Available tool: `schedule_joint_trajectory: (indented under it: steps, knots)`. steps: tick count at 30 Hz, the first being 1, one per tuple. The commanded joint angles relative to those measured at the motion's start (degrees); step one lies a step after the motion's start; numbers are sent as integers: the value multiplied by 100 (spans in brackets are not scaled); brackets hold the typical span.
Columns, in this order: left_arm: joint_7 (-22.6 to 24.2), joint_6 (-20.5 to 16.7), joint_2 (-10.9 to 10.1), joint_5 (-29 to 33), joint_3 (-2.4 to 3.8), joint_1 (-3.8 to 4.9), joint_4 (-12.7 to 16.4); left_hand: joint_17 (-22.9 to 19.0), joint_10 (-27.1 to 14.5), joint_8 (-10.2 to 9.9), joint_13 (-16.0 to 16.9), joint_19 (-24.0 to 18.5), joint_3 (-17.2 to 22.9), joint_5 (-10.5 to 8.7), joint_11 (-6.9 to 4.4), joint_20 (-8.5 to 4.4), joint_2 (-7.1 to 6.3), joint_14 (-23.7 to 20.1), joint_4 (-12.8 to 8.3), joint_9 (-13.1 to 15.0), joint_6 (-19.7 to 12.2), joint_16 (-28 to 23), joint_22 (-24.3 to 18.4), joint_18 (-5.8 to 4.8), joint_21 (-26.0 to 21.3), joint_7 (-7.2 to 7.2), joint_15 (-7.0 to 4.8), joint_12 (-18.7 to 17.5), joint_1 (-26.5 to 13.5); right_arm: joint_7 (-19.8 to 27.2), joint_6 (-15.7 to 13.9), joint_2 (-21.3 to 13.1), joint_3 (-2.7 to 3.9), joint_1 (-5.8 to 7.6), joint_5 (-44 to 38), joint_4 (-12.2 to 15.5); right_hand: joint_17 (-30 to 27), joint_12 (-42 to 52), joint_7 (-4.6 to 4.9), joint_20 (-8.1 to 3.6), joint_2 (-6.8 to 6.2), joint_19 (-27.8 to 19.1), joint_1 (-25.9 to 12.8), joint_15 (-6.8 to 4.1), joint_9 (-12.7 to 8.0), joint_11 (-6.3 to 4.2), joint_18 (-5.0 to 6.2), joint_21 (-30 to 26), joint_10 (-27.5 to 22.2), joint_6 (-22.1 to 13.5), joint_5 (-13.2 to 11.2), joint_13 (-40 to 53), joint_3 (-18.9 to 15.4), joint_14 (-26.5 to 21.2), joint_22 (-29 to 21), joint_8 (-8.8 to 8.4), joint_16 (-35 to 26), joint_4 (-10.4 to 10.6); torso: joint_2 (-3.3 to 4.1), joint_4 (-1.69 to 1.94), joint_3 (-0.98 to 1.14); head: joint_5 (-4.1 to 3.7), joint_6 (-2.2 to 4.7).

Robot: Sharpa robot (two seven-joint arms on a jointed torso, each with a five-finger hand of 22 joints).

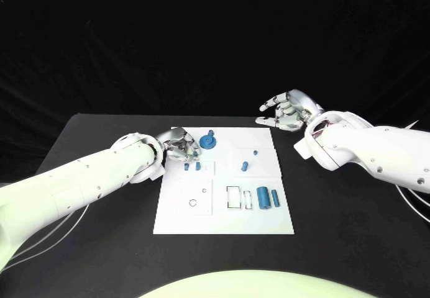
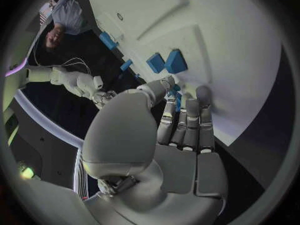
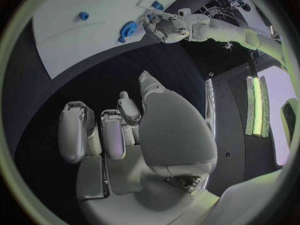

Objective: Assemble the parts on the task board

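Matt white task board [image 1: 179,214] — smooth

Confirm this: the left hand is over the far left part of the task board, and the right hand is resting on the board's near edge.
Not quite. The left hand is over the far left part of the task board, but the right hand is off the board, beyond its far right corner above the black table, as the head view shows.

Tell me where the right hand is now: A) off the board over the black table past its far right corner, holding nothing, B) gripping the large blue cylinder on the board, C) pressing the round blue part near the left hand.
A: the right hand hangs over the black table beyond the task board, holding nothing.
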Motion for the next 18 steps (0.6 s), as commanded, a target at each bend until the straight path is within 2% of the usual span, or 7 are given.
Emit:
schedule_joint_trajectory:
  steps: [1,18]
  knots:
    - [-10,49,-1,4,-20,-31,-5,-65,-83,-91,-55,57,-155,-35,96,185,-97,-69,-26,-86,-164,140,-27,-348,-133,13,117,98,-52,14,1,5,2,-3,-11,2,531,26,-34,-68,-62,89,-162,-15,46,-41,106,-101,-91,-28,46,-35,214,376,703,96,-82,41,-1,-1,-3,-2,-2]
    - [7,16,-5,6,-19,-31,-2,-89,-125,-144,-55,66,-209,-30,114,204,-124,-87,-8,-126,-222,159,-46,-347,-159,19,135,126,-70,20,-5,10,2,-3,-12,-2,532,27,-33,-68,-68,91,-156,-15,45,-41,106,-102,-92,-35,47,-37,216,377,704,100,-83,38,-1,0,-3,1,-3]
